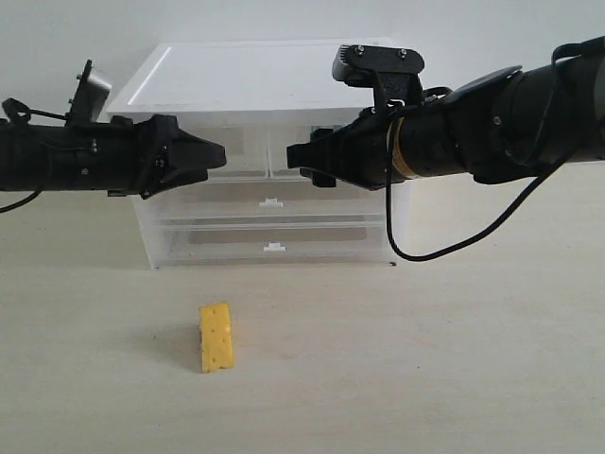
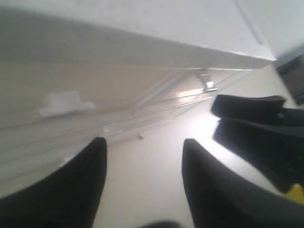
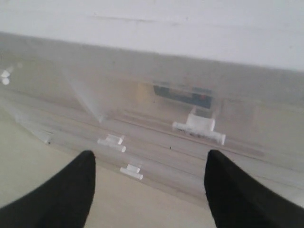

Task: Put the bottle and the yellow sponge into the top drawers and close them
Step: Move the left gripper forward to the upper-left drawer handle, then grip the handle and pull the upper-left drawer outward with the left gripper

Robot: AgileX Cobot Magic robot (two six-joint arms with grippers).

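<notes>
Left gripper [image 1: 219,156]: black fingers [image 2: 78,185] apart, empty, before the translucent plastic left top drawer [image 1: 248,151].
Right gripper [image 1: 293,157]: fingers [image 3: 247,194] apart, empty.
Bottle with blue-teal label [image 3: 183,96]: inside the right top drawer [image 3: 237,111], beyond the right fingers.
Yellow holed wedge sponge [image 1: 216,337]: on the pale table [image 1: 425,378], well apart from both gripper tips.

Exterior camera sat high and square-on to the cabinet [image 1: 255,76] front, a little way back, with left gripper [image 1: 219,156] and right gripper [image 1: 293,156] both in frame. Each wrist camera peered forward between its own fingers [image 2: 71,190], close on that same front. The left one also caught the right gripper alongside.
</notes>
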